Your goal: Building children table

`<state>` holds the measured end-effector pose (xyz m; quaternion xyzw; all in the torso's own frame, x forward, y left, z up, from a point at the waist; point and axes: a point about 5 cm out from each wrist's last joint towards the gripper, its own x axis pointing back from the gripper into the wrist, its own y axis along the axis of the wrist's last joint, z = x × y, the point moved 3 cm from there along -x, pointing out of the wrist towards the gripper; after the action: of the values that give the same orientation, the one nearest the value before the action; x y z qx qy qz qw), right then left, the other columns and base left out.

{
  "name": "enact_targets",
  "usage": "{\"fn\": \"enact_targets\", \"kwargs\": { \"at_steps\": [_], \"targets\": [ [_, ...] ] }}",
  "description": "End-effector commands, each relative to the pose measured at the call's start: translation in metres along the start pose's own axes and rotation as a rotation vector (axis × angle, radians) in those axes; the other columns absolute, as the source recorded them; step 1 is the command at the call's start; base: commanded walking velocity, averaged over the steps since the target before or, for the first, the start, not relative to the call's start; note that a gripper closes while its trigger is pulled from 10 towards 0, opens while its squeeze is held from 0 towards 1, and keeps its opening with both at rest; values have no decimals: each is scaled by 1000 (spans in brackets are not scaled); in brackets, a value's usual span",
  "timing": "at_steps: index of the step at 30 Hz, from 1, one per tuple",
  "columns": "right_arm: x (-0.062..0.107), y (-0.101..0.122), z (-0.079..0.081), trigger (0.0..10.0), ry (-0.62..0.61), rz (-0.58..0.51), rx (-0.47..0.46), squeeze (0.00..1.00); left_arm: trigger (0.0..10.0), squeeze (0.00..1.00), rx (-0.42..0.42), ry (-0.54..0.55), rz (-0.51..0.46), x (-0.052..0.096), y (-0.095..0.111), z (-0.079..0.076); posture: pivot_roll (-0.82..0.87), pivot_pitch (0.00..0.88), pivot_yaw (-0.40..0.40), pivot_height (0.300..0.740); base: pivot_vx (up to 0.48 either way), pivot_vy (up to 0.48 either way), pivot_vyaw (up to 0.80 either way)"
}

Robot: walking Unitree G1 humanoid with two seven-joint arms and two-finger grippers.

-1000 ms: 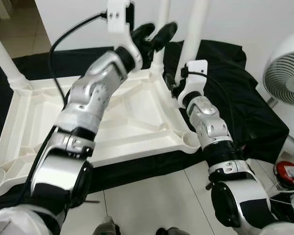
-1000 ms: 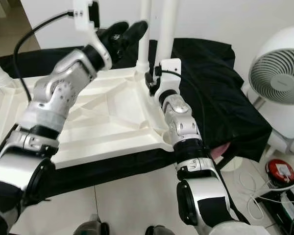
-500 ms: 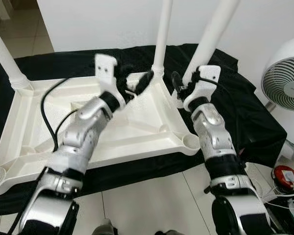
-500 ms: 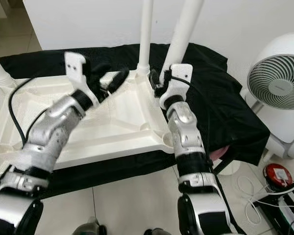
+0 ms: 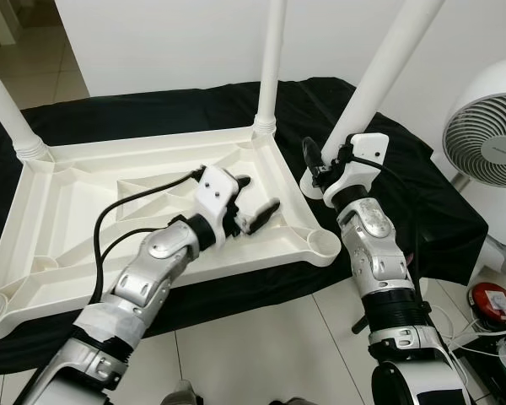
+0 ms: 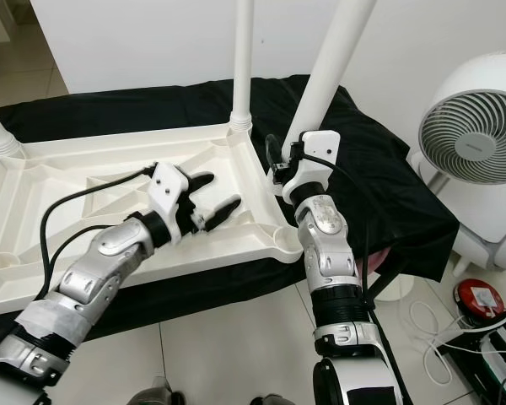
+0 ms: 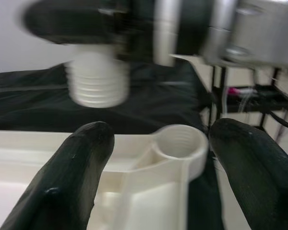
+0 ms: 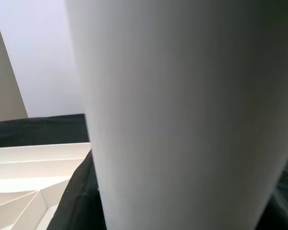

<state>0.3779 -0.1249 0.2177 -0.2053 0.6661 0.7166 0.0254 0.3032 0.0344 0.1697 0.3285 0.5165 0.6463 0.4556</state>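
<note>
Lying upturned: tabletop (image 5: 84, 198) on black cloth (image 5: 422, 202); fan (image 5: 489, 148) beside.

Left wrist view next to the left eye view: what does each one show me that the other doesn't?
The left wrist view looks along the left gripper, jaws open, and shows up close the thread in the empty corner socket and on the end of the loose leg. The left eye view adds the whole upturned tabletop, fitted legs and a fan. Both share the socket, the leg and the left gripper.
</note>
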Motion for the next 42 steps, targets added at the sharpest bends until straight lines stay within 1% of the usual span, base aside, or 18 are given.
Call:
{"fn": "enact_targets", "kwargs": {
  "at_steps": [1, 3, 6, 8, 14, 17, 18, 20, 22, 23, 30, 31, 32, 34, 35, 37, 38, 42],
  "targets": [
    [1, 7, -5, 10000, -6, -27, 11, 0, 10000, 0, -26, -67, 38, 1, -8, -10, -24, 0, 3, 740, 0, 0, 0],
    [2, 7, -6, 10000, -3, -25, 14, 0, 10000, 0, -34, -89, 54, 2, -11, -13, -27, 0, 4, 740, 0, 0, 0],
    [2, 7, -6, 10000, -3, -25, 14, 0, 10000, 0, -34, -89, 54, 2, -11, -13, -27, 0, 4, 740, 0, 0, 0],
    [8, 3, -5, 10000, -1, -4, 19, 0, 10000, 0, -33, -133, 95, 2, -22, -25, -40, 0, -5, 740, 0, 0, 0],
    [12, 1, -5, 10000, -7, 10, 20, 0, 10000, 0, -25, -114, 126, -1, -30, -29, -47, 0, -2, 740, 0, 0, 0],
    [13, 1, -5, 10000, -8, 10, 22, 0, 10000, 0, -25, -102, 133, -3, -32, -27, -48, 0, -1, 740, 0, 0, 0],
    [13, 1, -6, 10000, -11, 10, 24, 0, 10000, 0, -6, -67, 163, -7, -37, -22, -43, 0, 0, 740, 0, 0, 0],
    [13, 1, -6, 10000, -11, 10, 24, 0, 10000, 0, -6, -67, 163, -7, -37, -22, -43, 0, 0, 740, 0, 0, 0],
    [14, -1, -6, 10000, -13, 16, 30, 0, 10000, 0, 7, 16, 246, -16, -47, -6, -41, 0, 8, 740, 0, 0, 0],
    [14, -1, -7, 10000, -15, 19, 31, 0, 10000, 0, 4, 35, 271, -19, -49, -2, -41, 0, 8, 740, 0, 0, 0],
    [16, -2, -7, 10000, -27, 23, 41, 0, 10000, 0, 0, 31, 314, -22, -55, -3, -47, 0, 26, 740, 0, 0, 0],
    [16, -2, -7, 10000, -30, 23, 41, 0, 8157, 0, -3, 27, 319, -23, -56, -4, -48, 0, 27, 740, 0, 0, 0],
    [16, -2, -7, 10000, -31, 25, 40, 0, 4824, 0, -12, 15, 326, -24, -57, -5, -51, 0, 30, 740, 0, 0, 0],
    [17, -2, -7, 10000, -32, 25, 40, 0, 4824, 0, -19, 6, 329, -25, -58, -7, -51, 0, 31, 740, 0, 0, 0],
    [17, -2, -7, 10000, -33, 27, 41, 0, 2353, 0, -30, -2, 337, -26, -59, -8, -52, 0, 32, 740, 0, 0, 0],
    [17, -2, -7, 10000, -33, 28, 42, 0, 2353, 0, -37, -6, 343, -27, -60, -8, -52, 0, 32, 740, 0, 0, 0],
    [17, -2, -7, 10000, -35, 30, 44, 0, 0, 0, -48, -13, 357, -29, -63, -10, -54, 0, 34, 740, 0, 0, 0],
    [18, -4, -7, 10000, -37, 33, 44, 0, 0, 0, -55, -17, 394, -32, -70, -12, -55, 0, 35, 740, 0, 0, 0]
  ]
}}
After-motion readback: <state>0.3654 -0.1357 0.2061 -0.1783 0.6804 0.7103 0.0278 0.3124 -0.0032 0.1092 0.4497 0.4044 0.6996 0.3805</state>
